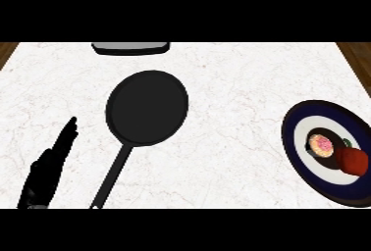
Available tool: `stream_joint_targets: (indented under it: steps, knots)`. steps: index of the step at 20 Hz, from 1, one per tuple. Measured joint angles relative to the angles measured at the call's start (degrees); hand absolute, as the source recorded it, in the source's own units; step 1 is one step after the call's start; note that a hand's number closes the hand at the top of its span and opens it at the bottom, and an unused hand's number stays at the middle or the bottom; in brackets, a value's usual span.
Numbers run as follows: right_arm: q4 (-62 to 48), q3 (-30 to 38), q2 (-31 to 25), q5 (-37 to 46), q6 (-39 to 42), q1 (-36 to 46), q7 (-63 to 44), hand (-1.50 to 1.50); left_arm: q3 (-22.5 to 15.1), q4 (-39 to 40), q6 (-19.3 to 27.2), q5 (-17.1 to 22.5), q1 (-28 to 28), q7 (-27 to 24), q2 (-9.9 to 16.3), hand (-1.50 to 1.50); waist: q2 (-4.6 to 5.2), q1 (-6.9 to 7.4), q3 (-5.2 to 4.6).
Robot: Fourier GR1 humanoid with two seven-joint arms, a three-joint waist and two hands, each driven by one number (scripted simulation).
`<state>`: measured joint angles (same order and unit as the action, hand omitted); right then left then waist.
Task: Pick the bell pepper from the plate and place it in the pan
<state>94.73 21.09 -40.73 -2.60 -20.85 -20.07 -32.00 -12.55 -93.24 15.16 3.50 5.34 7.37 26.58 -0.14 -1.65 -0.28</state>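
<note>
- Fingers of the left hand (45,171) stretch out straight and close together, pointing up and slightly right across the counter; they are released and grasp nothing.
- Left hand itself comes in at the lower left edge of the view, seen edge-on, black against the pale stone, resting apart from everything else.
- Right hand does not show anywhere in the view.
- Just to the right of the left hand lies the pan's long thin handle (112,174), running from the lower edge up and to the right; the hand does not touch it.
- Pan (147,108) sits a little left of the middle of the counter, a dark round bowl with nothing in it.
- Bell pepper (353,161) is red and sits on the lower right part of the plate, well apart from the pan.
- Plate (304,162) lies at the right edge, dark blue at the rim, with a white ring and a dark centre.
- Beside the pepper, in the plate's centre, is a small round pink and yellow item (320,144); I cannot tell what it is.
- White marble counter (232,78) carries all of this.
- At its far edge a flat grey object (130,47) is partly cut off.
</note>
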Motion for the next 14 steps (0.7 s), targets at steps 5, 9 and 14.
stream_joint_targets:
  steps: [5, 9, 14]
  knots:
    - [4.41, 0.91, -7.08, -4.38, 10.20, 0.69, -8.66, -1.50, 0.12, 0.52, -0.70, -0.49, -0.75, 0.22, -0.52, 0.00, 0.07, 1.05, 0.14]
    - [5.39, 0.09, -10.37, -8.02, 16.70, 4.52, -14.54, -1.50, -0.84, 1.21, -0.76, -1.85, -0.98, 0.09, -1.95, 0.00, 0.14, 1.62, 0.18]
    - [2.12, -2.92, -12.82, -9.08, 21.38, 12.25, -21.99, -1.50, 0.36, 1.75, -2.39, -2.13, -0.83, -1.00, -2.13, 0.00, 0.22, 2.17, 0.22]
